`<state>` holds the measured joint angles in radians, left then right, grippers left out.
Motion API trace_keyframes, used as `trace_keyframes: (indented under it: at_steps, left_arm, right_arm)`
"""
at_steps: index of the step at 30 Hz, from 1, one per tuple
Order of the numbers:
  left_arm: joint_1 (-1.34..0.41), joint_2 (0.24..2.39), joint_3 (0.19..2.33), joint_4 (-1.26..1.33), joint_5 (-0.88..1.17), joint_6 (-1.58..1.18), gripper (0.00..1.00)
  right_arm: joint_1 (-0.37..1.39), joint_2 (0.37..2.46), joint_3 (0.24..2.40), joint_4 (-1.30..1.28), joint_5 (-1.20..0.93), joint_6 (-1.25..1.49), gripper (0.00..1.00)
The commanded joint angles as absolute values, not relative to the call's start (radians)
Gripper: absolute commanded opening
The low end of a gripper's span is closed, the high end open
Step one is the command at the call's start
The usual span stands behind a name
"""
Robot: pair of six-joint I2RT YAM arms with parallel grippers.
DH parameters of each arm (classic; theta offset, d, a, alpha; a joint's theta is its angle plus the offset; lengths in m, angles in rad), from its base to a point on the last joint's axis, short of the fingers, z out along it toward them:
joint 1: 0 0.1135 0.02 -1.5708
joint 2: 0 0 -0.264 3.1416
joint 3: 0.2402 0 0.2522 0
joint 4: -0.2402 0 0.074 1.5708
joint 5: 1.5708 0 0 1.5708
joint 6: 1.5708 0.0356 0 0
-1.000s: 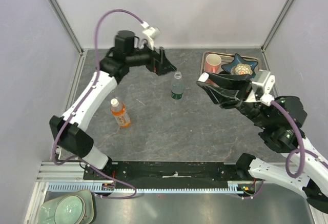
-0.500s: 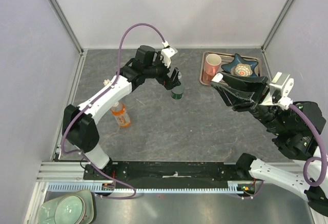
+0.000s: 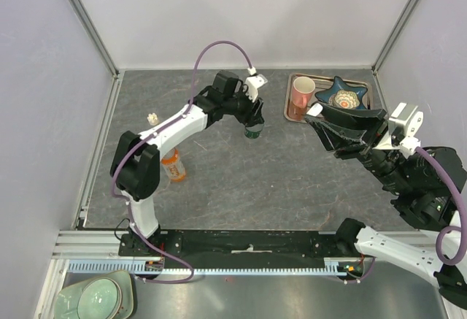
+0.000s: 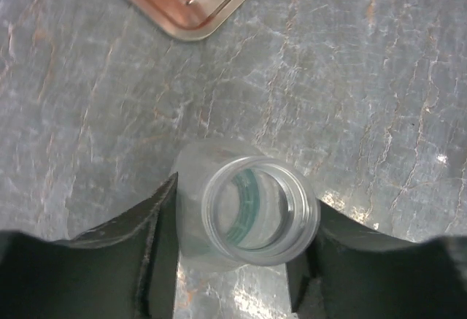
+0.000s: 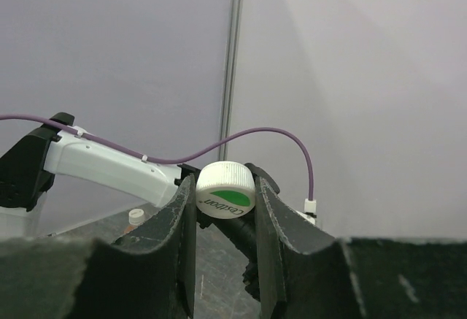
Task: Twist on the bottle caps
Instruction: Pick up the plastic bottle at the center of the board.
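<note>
Left tool (image 4: 243, 213) brackets the uncapped green-label bottle (image 4: 257, 209), grip unclear; right tool (image 5: 224, 186) clamps a white cap (image 5: 225, 192).

Top camera overlooks the whole table (image 3: 219, 180); left wrist peers straight down, close, on the bottle (image 4: 252, 213) both show; right wrist looks level.

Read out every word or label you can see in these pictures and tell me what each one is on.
"Cestbon", green letters on white, tilted: on the white bottle cap held in the right gripper.
Orange bottle label: too small to read.
Green-label bottle: no readable print shows.
No other text can be read.
</note>
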<state>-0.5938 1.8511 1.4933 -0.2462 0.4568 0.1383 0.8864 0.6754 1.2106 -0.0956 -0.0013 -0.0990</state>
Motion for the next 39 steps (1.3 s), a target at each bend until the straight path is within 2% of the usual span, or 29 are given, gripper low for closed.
trace_keyframes:
  at_steps: [1, 7, 13, 19, 27, 34, 37, 38, 39]
  left_arm:
    - [-0.689, 1.897, 1.623, -0.277, 0.385, 0.248, 0.46]
    - [-0.874, 2.058, 1.878, -0.653, 0.157, 0.471, 0.49]
    - [-1.018, 2.243, 2.153, -1.096, 0.069, 0.571, 0.47]
    - [-1.124, 2.313, 2.164, -1.352, 0.098, 0.633, 0.51]
    - [-1.166, 2.434, 2.140, -1.398, 0.115, 0.653, 0.63]
    - [-1.166, 2.419, 2.132, -1.322, 0.169, 0.630, 0.75]
    - [-1.166, 2.375, 2.106, -1.292, 0.190, 0.620, 0.91]
    - [-1.164, 2.364, 2.103, -1.286, 0.196, 0.615, 0.99]
    - [-1.166, 2.353, 2.103, -1.278, 0.205, 0.604, 0.99]
  right_arm:
    - [0.887, 0.669, 1.223, -0.084, 0.031, -0.069, 0.15]
    - [0.885, 0.680, 1.259, -0.100, 0.028, -0.038, 0.16]
    - [0.887, 0.706, 1.316, -0.149, 0.031, -0.008, 0.17]
    - [0.887, 0.722, 1.341, -0.164, 0.035, 0.028, 0.18]
    - [0.887, 0.744, 1.336, -0.149, 0.014, 0.066, 0.19]
    - [0.887, 0.746, 1.327, -0.144, 0.011, 0.075, 0.19]
    - [0.887, 0.746, 1.325, -0.146, 0.006, 0.077, 0.19]
    - [0.887, 0.747, 1.324, -0.146, 0.003, 0.077, 0.20]
    - [0.887, 0.747, 1.322, -0.144, 0.003, 0.075, 0.20]
